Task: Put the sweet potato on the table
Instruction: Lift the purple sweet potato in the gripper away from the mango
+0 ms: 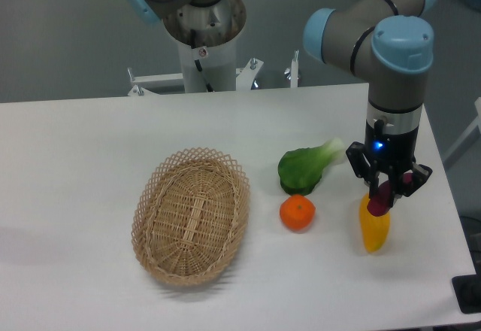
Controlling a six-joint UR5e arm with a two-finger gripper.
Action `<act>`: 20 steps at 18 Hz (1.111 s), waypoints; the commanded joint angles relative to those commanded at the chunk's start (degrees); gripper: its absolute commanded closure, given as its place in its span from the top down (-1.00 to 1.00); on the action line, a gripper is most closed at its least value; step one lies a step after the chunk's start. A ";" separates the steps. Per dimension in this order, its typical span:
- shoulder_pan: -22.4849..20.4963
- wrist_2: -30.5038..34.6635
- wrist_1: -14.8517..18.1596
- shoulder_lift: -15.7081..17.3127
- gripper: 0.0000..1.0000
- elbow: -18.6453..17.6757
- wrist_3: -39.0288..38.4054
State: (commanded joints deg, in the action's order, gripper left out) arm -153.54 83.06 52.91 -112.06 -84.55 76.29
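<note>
The sweet potato (381, 197) is a small dark purple-magenta tuber held upright between the fingers of my gripper (384, 192). The gripper is shut on it at the right side of the white table (83, 165). The tuber hangs well above the table, in front of a yellow-orange oblong fruit (374, 229) that lies under it. I cannot tell whether the tuber touches that fruit.
An oval wicker basket (192, 214) stands empty at centre left. A round orange (297, 213) and a green bok choy (307, 167) lie left of the gripper. The table's right edge is close to the gripper. The arm's base column stands at the back.
</note>
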 joint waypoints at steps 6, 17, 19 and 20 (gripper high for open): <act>0.18 0.09 -0.09 0.00 -0.43 -0.70 -1.31; 1.41 0.18 -0.70 -0.26 -0.43 -1.93 -6.24; 2.37 1.05 -0.62 -0.79 -0.43 -1.93 -7.64; 3.33 1.58 -0.88 -1.31 -0.43 -1.85 -9.65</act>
State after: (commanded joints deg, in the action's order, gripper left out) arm -150.21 84.63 52.03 -113.37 -86.40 66.64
